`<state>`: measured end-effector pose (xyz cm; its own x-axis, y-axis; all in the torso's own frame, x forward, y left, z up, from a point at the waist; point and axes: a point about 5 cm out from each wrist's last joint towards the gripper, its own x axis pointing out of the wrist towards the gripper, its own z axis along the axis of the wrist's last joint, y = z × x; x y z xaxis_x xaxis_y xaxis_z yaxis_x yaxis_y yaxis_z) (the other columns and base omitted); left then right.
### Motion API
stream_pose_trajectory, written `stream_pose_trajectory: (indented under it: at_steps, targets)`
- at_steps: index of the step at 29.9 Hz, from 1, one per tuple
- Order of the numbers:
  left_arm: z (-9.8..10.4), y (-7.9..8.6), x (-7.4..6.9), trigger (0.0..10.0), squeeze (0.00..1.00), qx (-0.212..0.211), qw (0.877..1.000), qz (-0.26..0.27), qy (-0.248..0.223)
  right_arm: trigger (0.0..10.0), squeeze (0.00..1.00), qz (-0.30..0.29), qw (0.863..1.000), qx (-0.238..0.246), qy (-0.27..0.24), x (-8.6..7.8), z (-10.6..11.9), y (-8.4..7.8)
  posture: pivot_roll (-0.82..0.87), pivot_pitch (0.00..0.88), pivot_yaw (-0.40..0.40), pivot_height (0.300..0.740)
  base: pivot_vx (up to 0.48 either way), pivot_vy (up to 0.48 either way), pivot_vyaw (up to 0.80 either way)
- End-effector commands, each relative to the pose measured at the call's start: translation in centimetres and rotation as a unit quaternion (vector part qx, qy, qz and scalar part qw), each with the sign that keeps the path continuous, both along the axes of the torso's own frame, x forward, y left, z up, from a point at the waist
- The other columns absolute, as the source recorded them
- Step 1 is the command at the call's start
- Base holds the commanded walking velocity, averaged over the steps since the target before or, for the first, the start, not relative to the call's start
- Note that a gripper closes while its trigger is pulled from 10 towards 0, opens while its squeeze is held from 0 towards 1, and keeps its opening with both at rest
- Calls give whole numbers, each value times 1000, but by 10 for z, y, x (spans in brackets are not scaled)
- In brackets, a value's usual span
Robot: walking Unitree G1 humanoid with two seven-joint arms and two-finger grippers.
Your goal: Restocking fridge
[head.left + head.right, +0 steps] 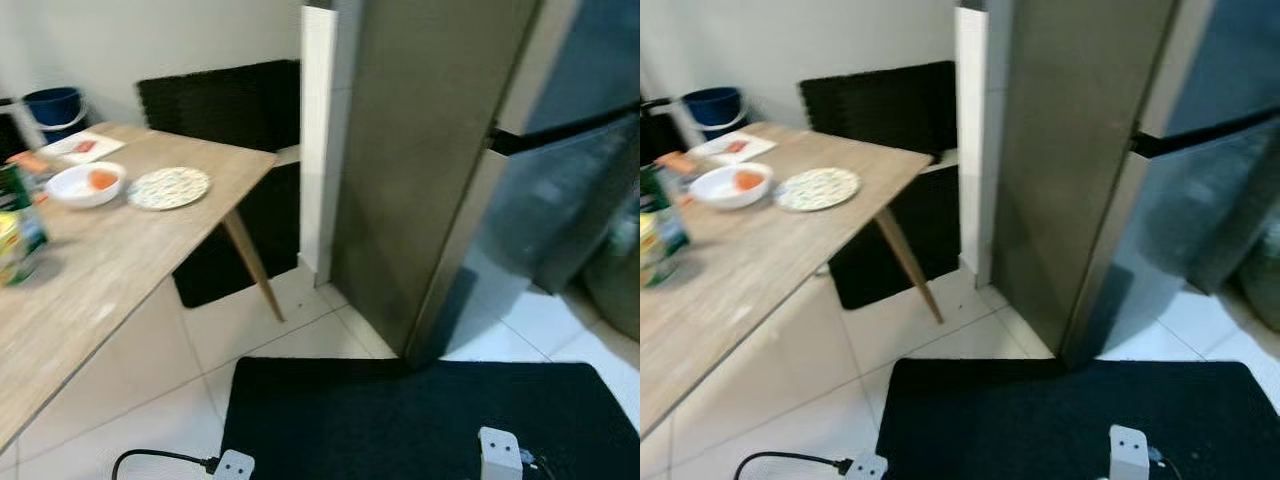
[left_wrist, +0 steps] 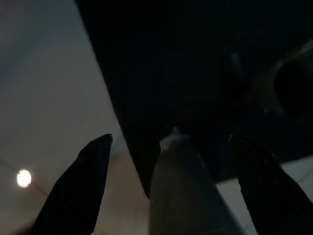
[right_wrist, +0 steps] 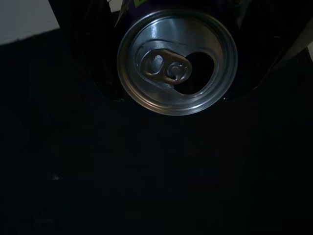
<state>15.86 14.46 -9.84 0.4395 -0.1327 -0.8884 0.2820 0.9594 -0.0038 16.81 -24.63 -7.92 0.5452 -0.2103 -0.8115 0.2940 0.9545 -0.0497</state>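
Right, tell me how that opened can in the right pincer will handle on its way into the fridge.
The can is likely thin aluminium, so it may dent under a hard squeeze. Its tab is popped and the mouth open, so tilting could spill whatever remains. Its smooth round wall may slip or roll.

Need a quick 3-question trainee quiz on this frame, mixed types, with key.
1. True or false: the tall grey steel fridge stands with its doors shut.
2. Which end effector holds the opened aluminium drink can? A) left end effector B) right end effector
3. Fill in: the white bowl with orange food sits on the light wooden table beside a patterned round ____.

Key: 1 true; 2 B, the can sits between its black fingers while the left one holds a bottle; 3 plate.
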Motion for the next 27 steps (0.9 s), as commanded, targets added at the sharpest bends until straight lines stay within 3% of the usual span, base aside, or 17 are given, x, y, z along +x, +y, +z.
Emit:
stream_pose_trajectory:
  at_steps: [1,27]
  targets:
    - [-4,2,-10,10000,0,2,1000,4,16,10000,0,2,1000,1,3,0,-1,3,-30,0,13,740,0,0,-800]
    - [-4,2,-11,10000,0,-8,1000,18,20,10000,0,1,1000,1,5,0,-1,4,-33,0,14,740,0,0,-800]
